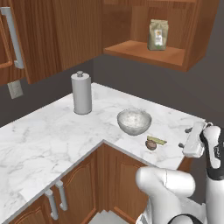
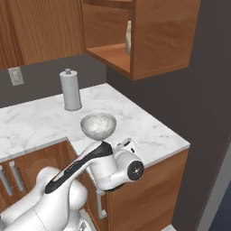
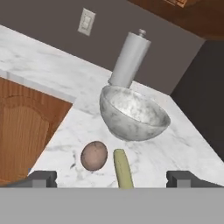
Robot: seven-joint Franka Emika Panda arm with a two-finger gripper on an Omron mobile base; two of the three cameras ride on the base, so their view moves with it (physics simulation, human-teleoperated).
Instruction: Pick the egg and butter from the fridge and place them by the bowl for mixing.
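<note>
A pale speckled bowl (image 1: 134, 121) (image 2: 98, 125) (image 3: 131, 114) stands on the marble counter (image 1: 52, 135) near its front corner. Just in front of it lie the brown egg (image 1: 151, 145) (image 3: 94, 155) and the thin yellow-olive butter (image 1: 156, 140) (image 3: 123, 169), side by side and apart from the bowl. My gripper (image 1: 184, 138) (image 3: 113, 178) hangs open to the right of them, above the counter near its right end, with nothing between its fingers. In the hand view the egg and butter lie between the two fingertips (image 3: 43, 178), further out. The fridge is out of view.
A tall grey-white paper roll (image 1: 81, 93) (image 2: 70, 90) (image 3: 130, 59) stands behind the bowl. A bag (image 1: 158, 35) sits on the open wall shelf above. Wooden cabinet doors (image 1: 72, 192) run below the counter, and the counter ends at a dark wall on the right.
</note>
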